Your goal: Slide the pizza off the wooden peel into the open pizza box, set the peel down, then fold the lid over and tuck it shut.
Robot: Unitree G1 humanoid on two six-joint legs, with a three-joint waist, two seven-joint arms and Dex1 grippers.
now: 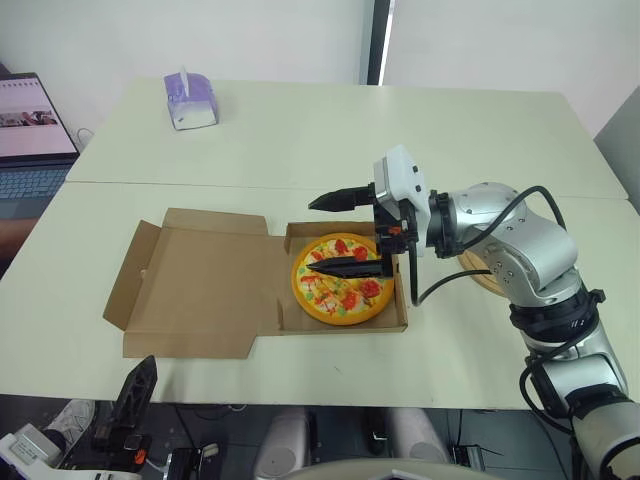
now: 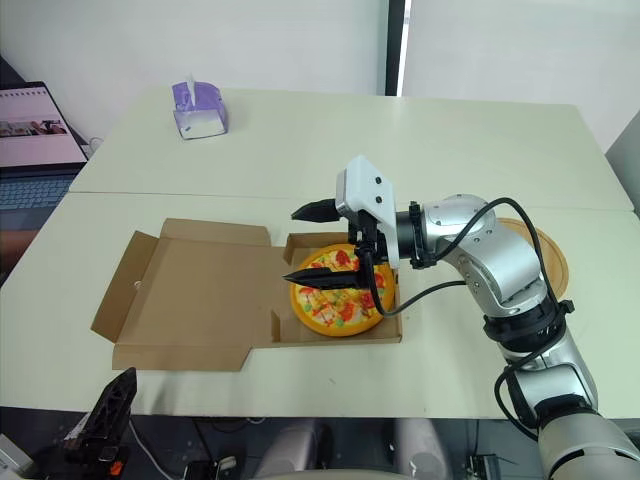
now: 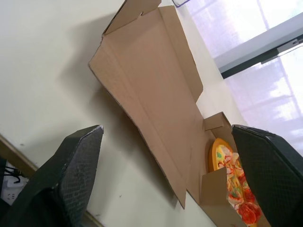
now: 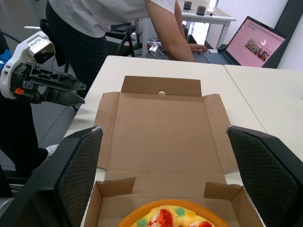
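Pizza (image 1: 342, 299) partly hidden by right end effector (image 1: 310, 235); peel (image 2: 551, 262) partly hidden.

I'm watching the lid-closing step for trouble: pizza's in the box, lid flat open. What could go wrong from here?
The open right gripper hangs with one black finger over the round yellow pizza; sweeping low may scrape it. The brown cardboard lid lies flat on the white table, so working a finger under it may just push the unheld box along.
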